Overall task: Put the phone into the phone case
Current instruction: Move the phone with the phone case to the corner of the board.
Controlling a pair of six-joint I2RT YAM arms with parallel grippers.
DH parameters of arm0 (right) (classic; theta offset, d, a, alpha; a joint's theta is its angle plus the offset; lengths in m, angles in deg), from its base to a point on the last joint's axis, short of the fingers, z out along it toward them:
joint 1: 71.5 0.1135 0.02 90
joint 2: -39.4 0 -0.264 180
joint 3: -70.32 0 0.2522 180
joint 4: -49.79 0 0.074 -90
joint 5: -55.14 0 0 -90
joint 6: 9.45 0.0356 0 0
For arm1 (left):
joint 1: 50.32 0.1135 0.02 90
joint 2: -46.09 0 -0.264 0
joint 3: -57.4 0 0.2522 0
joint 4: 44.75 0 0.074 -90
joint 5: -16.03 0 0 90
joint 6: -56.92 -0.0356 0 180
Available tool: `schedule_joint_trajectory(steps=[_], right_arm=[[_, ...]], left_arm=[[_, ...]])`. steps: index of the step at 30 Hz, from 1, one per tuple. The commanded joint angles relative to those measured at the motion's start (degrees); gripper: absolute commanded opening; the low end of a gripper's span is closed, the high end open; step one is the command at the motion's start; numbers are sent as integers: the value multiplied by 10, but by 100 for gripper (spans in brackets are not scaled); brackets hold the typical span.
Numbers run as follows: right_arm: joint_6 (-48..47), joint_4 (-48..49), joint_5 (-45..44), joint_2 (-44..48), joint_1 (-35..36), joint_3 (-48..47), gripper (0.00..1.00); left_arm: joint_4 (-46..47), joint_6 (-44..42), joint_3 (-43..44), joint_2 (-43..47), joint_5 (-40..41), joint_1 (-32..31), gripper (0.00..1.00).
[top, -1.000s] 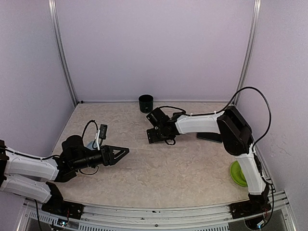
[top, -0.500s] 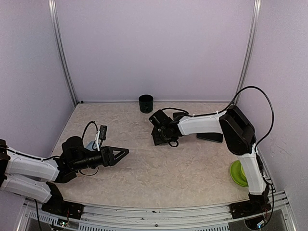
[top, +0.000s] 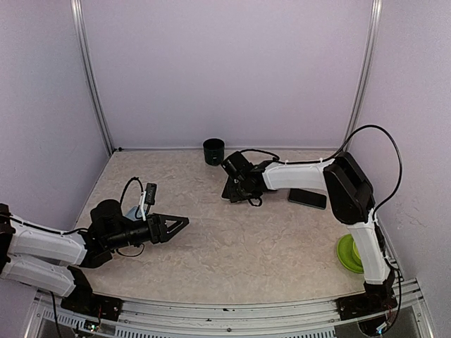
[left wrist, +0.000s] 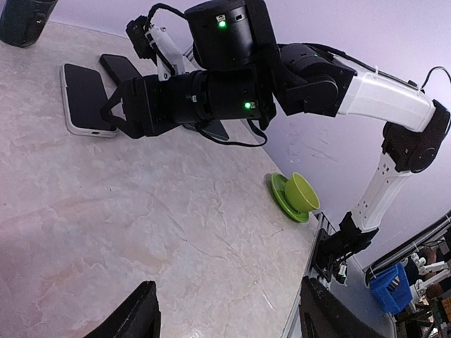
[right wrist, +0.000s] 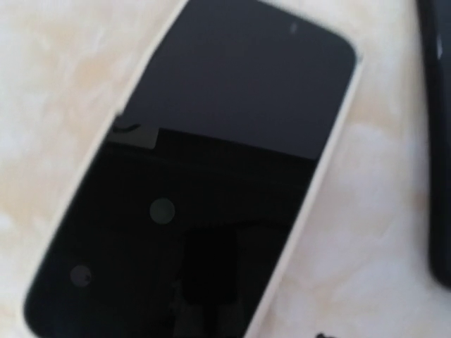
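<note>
A marbled beige tabletop [top: 232, 246], closed in by pale lilac walls.
A dark round cup [top: 213, 151] is set at the back edge, its inside unseen; one green cup [left wrist: 301, 193] stands on a green saucer [left wrist: 277, 191] near the right front. One white-rimmed black phone [left wrist: 86, 98] lies flat, a dark flat slab [left wrist: 120, 67] just beside it, a second dark slab [left wrist: 215, 131] under the right arm. The right gripper [left wrist: 116, 121] is partly parted at the phone's end, nothing held. The left gripper [left wrist: 229, 317] is spread wide and empty over bare tabletop.
</note>
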State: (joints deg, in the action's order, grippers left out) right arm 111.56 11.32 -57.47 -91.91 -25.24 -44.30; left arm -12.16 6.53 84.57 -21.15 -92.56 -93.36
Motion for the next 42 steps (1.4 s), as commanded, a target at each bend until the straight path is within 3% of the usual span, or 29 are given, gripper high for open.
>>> schedule_joint_trajectory(steps=[1,10,18,25,33,42], right_arm=[[-8,-24,-16,-22,-5,-35,54],[-38,51,62,27,1,38,61],[-37,19,55,8,5,27,62],[-43,75,101,48,10,82,66],[-28,69,65,51,9,89,69],[-45,129,111,92,10,133,71]], left_arm=[[21,1,-5,-4,0,2,66],[17,-2,-7,2,3,2,66],[23,-1,-3,-6,-1,3,66],[21,-2,-1,-8,0,2,66],[25,2,1,-12,-5,2,66],[22,1,7,-12,-6,2,66]])
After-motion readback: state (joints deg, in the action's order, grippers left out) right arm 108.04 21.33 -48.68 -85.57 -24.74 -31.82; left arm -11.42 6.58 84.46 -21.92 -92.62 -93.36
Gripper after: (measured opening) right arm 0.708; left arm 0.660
